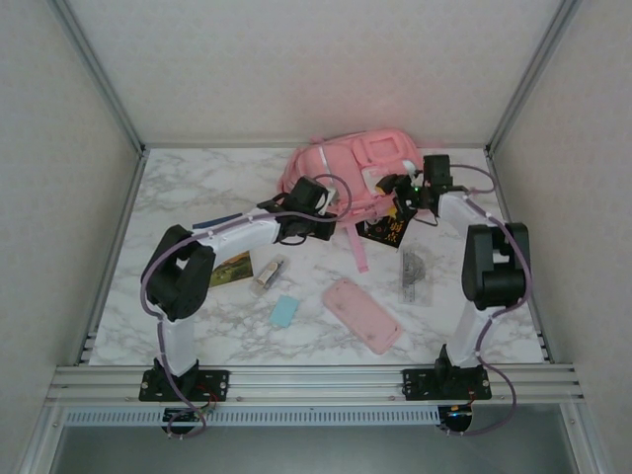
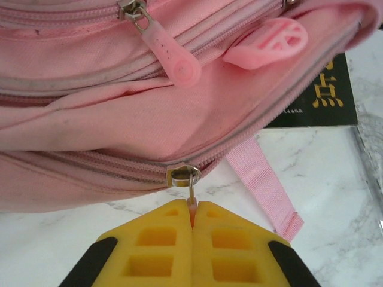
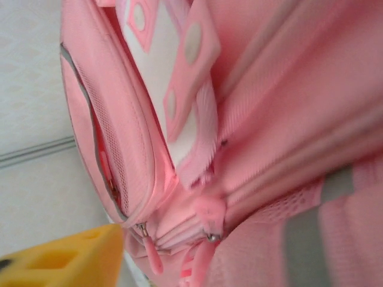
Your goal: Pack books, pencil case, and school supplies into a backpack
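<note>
Right up close, the left gripper (image 2: 192,208) has its yellow fingers pinched tight on a zipper pull (image 2: 191,192) along the lower seam of the backpack (image 2: 149,119). Wide view now: a white-and-grey marbled tabletop (image 1: 197,197), plain pale walls (image 1: 316,59) and aluminium frame posts (image 1: 99,74) at the far corners. The backpack sits at the middle of the far edge, long axis along that edge, one strap (image 1: 357,247) trailing toward the near edge. The right gripper (image 1: 400,188) is at the bag's right end; it stands a bit over half open. The black book (image 1: 387,229) pokes out from under the bag, its yellow Chinese characters cut off. The pencil case (image 1: 362,314) lies diagonally near the near edge. Left of it are the blue block (image 1: 284,311), the silvery item (image 1: 267,275) and the landscape book (image 1: 229,269). The clear strip (image 1: 415,275) points near-to-far on the right.
</note>
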